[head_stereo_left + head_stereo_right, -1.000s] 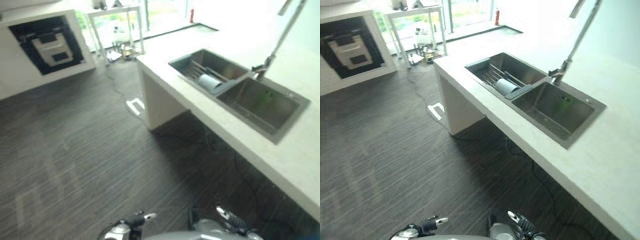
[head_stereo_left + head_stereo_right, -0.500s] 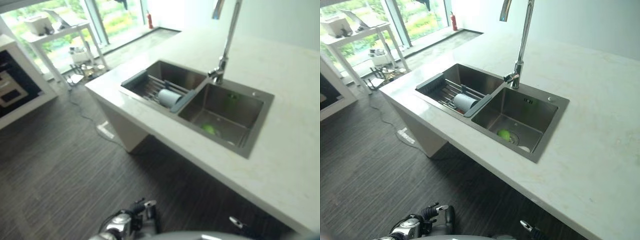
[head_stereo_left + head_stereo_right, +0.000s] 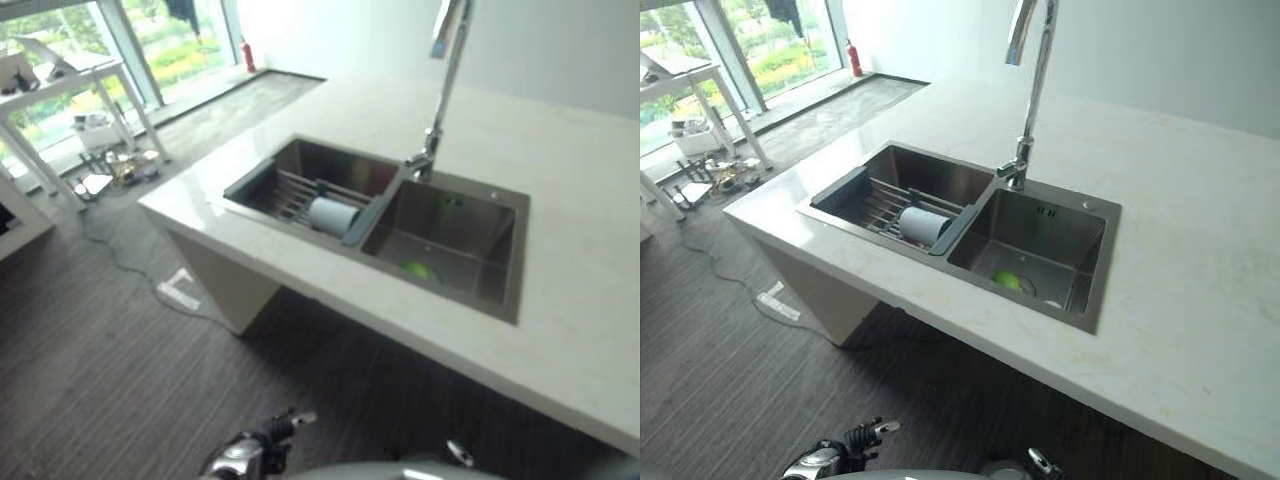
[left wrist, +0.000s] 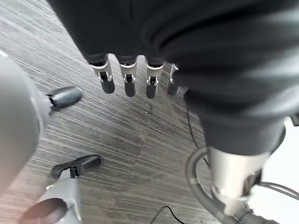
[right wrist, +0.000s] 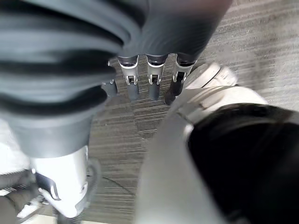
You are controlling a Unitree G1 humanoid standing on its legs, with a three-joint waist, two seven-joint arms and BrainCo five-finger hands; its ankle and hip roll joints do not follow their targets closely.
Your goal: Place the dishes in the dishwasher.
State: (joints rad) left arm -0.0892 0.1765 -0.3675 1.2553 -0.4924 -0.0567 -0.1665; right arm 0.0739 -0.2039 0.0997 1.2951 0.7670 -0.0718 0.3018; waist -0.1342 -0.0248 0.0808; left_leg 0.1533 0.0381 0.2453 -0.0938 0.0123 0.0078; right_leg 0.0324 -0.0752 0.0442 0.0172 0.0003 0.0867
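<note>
A steel double sink (image 3: 1096, 262) is set in the white counter (image 3: 1200, 330). In its left basin a pale cup (image 3: 923, 224) lies on its side on a wire rack (image 3: 878, 205). A small green thing (image 3: 1008, 281) rests near the drain of the right basin. A tall tap (image 3: 1031, 90) rises behind the divider. My left hand (image 4: 129, 82) hangs over the dark floor, fingers straight and holding nothing. My right hand (image 5: 154, 80) hangs low beside me, fingers straight and empty as well. Both hands are far from the sink.
The counter's near edge (image 3: 970, 345) runs across in front of me, with dark striped floor (image 3: 730, 400) below. A white marking and a cable lie on the floor at the left. A white table (image 3: 60, 85) with clutter under it stands by the windows.
The camera has swung toward the counter, so the sink now sits nearer the middle of the picture. The cup and the green thing lie as before.
</note>
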